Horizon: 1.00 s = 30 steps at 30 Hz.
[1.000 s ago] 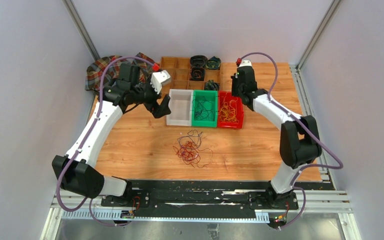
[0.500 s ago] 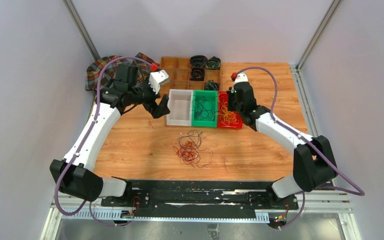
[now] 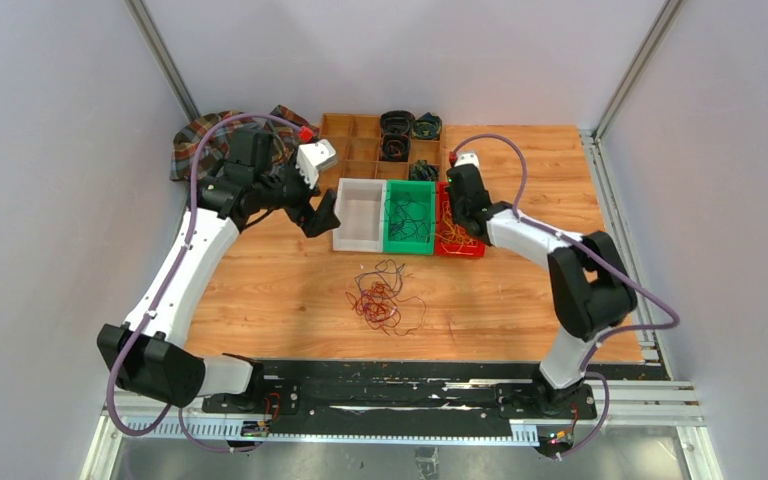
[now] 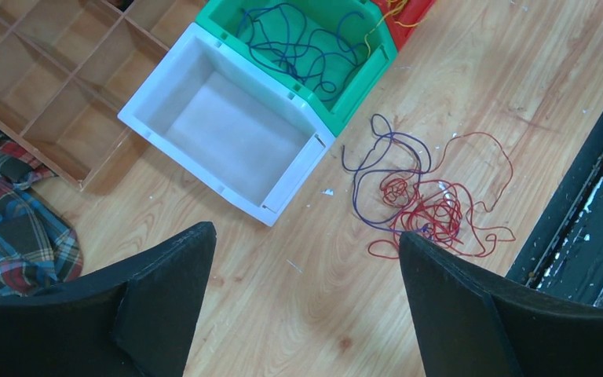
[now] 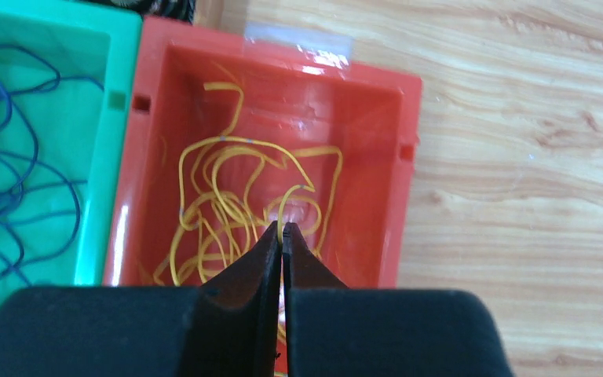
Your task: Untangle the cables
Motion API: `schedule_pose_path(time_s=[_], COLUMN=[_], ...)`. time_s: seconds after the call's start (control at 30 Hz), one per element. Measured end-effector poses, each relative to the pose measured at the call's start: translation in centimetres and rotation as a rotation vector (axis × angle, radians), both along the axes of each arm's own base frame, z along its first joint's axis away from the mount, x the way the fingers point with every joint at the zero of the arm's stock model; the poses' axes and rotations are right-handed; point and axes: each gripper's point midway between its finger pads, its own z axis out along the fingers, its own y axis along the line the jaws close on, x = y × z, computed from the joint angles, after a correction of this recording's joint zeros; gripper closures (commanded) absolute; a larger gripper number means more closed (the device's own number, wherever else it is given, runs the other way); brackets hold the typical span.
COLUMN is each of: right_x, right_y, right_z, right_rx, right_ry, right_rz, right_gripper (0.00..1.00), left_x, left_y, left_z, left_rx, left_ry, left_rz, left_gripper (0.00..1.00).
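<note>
Curly cables on the wood, one pincer wide apart, one squeezed shut.

The cables (image 3: 385, 298), thin bendy red and dark purple strands in a loopy heap, lie on the smooth wooden table (image 3: 280, 290) just in front of the shiny plastic green bin (image 3: 407, 248), where blue strands curl. The red bin (image 5: 408, 196) touches its right side and holds wiggly yellow strands. The boxy white bin (image 4: 228, 133) touches its left side. Further left, the left pincer (image 4: 305, 232) hangs spread wide, holding nothing. The right pincer (image 5: 283, 226), over the red bin, has its pointy black tips pressed together; I cannot tell if they pinch a strand.

Plain pale grey walls (image 3: 50, 200) with aluminium corner posts (image 3: 165, 60) enclose the light-brown wooden table (image 3: 290, 290) on three sides.
</note>
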Motion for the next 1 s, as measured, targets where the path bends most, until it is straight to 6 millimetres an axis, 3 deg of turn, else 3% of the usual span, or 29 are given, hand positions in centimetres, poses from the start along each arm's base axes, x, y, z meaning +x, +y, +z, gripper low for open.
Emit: schedule_pose_path(time_s=[0.2, 0.4, 0.57, 0.83, 1.0], right_x=[3.9, 5.1, 5.3, 6.5, 6.7], right_y=[1.1, 1.7, 1.7, 1.1, 1.6], right_z=[-1.0, -1.7, -1.9, -0.7, 1.8], right_rx=[-0.043, -0.053, -0.040, -0.024, 0.004], right_ry=[0.012, 0.021, 0.025, -0.009, -0.059], right_rz=[0.007, 0.028, 0.042, 0.051, 0.078], right_gripper=[0.99, 0.94, 0.76, 0.62, 0.60], left_x=[-0.2, -0.2, -0.3, -0.3, -0.4], left_y=[0.0, 0.1, 0.1, 0.1, 0.2], left_z=[0.3, 0.1, 0.1, 0.1, 0.0], left_rx=[-0.001, 0.007, 0.010, 0.010, 0.011], left_ry=[-0.011, -0.013, -0.013, -0.013, -0.007], left_rz=[-0.001, -0.009, -0.011, -0.011, -0.011], left_gripper=[0.09, 0.09, 0.09, 0.09, 0.09])
